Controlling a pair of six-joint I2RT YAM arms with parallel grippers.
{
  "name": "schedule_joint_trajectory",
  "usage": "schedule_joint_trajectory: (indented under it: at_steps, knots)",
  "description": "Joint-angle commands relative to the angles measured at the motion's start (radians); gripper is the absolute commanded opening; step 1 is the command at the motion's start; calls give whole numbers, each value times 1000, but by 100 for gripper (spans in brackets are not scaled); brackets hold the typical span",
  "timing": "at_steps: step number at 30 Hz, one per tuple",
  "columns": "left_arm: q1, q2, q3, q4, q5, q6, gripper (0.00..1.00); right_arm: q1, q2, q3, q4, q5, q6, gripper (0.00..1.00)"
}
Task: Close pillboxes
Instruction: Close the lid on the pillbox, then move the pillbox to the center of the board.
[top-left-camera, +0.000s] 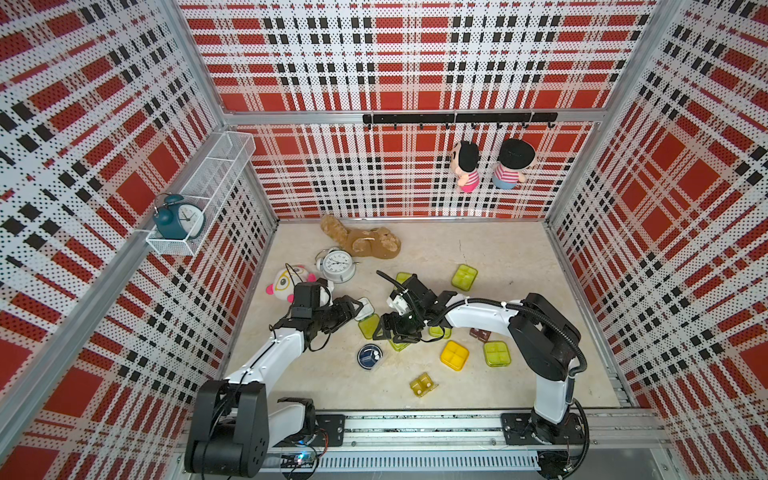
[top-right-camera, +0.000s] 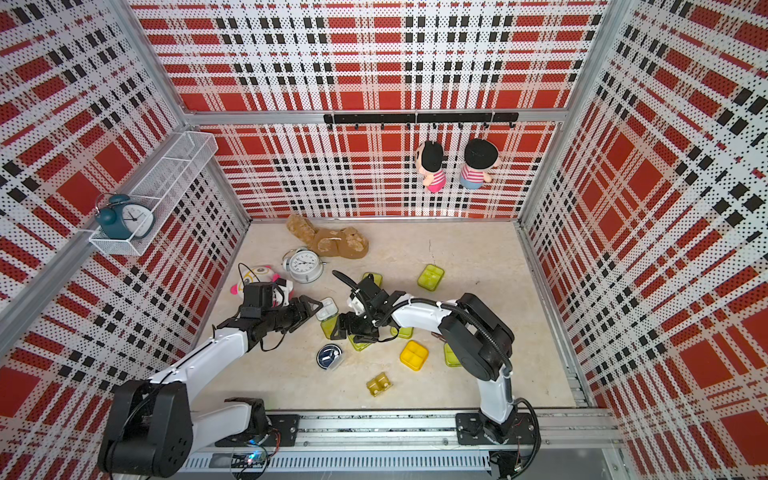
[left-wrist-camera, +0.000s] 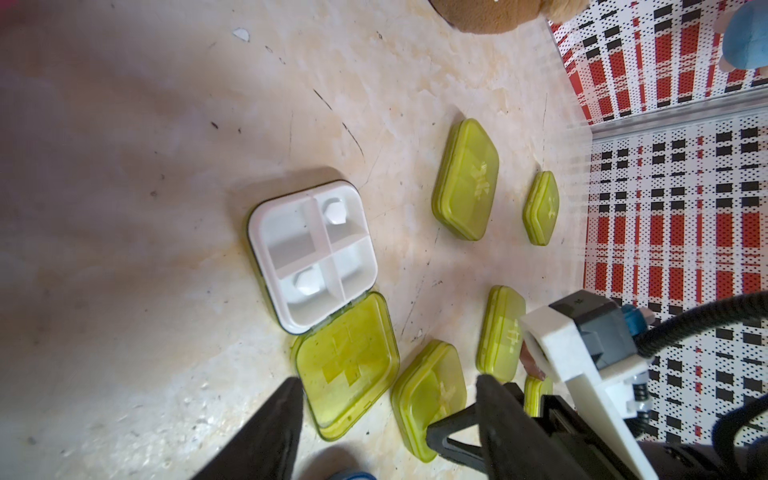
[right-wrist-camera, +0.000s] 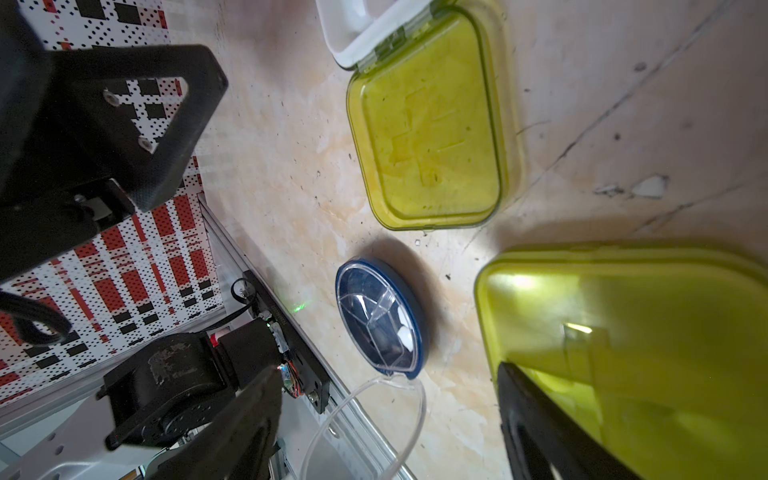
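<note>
An open pillbox lies mid-floor, its white four-cell tray (left-wrist-camera: 313, 253) (top-left-camera: 365, 308) holding two white pills and its lime lid (left-wrist-camera: 347, 361) (right-wrist-camera: 428, 124) flat beside it. My left gripper (left-wrist-camera: 386, 419) (top-left-camera: 358, 306) hovers open just by that lid, holding nothing. My right gripper (right-wrist-camera: 386, 415) (top-left-camera: 381, 330) faces it from the other side, open and empty, one finger (right-wrist-camera: 536, 419) over a shut lime pillbox (right-wrist-camera: 623, 332) (left-wrist-camera: 430, 395). A round navy pillbox (right-wrist-camera: 380, 316) (top-left-camera: 369, 356) has its clear lid swung out. Other lime boxes (top-left-camera: 464, 277) (top-left-camera: 496, 353), a yellow one (top-left-camera: 454, 354) and an open amber one (top-left-camera: 423, 384) lie around.
A white alarm clock (top-left-camera: 338, 266), a brown plush (top-left-camera: 365, 241) and a pink-eared plush (top-left-camera: 286, 282) lie at the back left. A small brown box (top-left-camera: 480, 333) sits under the right arm. Plaid walls enclose the floor; a rail (top-left-camera: 415, 428) runs along the front.
</note>
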Motion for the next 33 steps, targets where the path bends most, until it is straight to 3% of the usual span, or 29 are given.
schedule_joint_trajectory:
  at_steps: [1, 33]
  knots:
    - [8, -1, 20, 27, 0, 1, 68, 6, 13, 17, -18, -1, -10, 83]
    - [58, 4, 13, 59, -34, -15, 68, 51, 85, 117, -140, -9, -71, 88]
